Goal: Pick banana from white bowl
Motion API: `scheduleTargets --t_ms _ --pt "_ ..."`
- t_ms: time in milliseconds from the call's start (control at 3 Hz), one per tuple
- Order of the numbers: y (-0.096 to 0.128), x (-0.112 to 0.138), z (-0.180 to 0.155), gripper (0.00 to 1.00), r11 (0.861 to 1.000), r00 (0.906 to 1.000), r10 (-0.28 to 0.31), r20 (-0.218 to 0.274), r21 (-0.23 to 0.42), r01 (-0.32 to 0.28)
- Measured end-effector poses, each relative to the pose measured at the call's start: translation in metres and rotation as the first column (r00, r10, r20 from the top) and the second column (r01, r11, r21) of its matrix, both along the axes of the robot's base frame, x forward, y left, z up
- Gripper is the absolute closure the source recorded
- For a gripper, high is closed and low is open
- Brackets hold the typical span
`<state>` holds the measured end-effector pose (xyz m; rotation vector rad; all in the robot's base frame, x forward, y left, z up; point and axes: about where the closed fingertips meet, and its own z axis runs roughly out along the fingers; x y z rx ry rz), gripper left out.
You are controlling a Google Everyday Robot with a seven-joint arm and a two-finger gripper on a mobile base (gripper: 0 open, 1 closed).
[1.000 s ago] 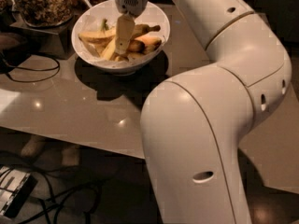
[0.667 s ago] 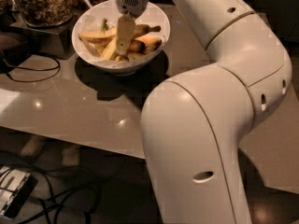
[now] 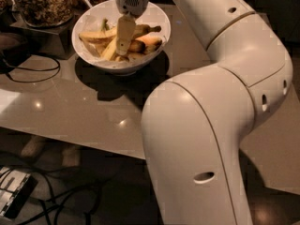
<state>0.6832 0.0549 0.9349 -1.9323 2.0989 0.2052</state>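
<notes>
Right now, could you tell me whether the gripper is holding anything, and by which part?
Cannot tell: the gripper is down among the bananas in the white bowl.

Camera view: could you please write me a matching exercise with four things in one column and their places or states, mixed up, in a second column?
Things:
1. gripper
2. white bowl
3. jar
4. cable

Places or states:
a. lies in a loop on the table, left of the bowl
b. holds several bananas
c. lowered into the bowl, among the fruit
d. at the top left, full of brown food

Pairs: 1-c, 2-b, 3-d, 4-a
</notes>
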Motion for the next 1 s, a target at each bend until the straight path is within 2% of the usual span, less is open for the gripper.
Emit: scheduleTargets --t_ms 1000 --pt "0.0000 0.0000 0.0000 0.28 1.000 1.0000 0.000 0.000 0.000 0.000"
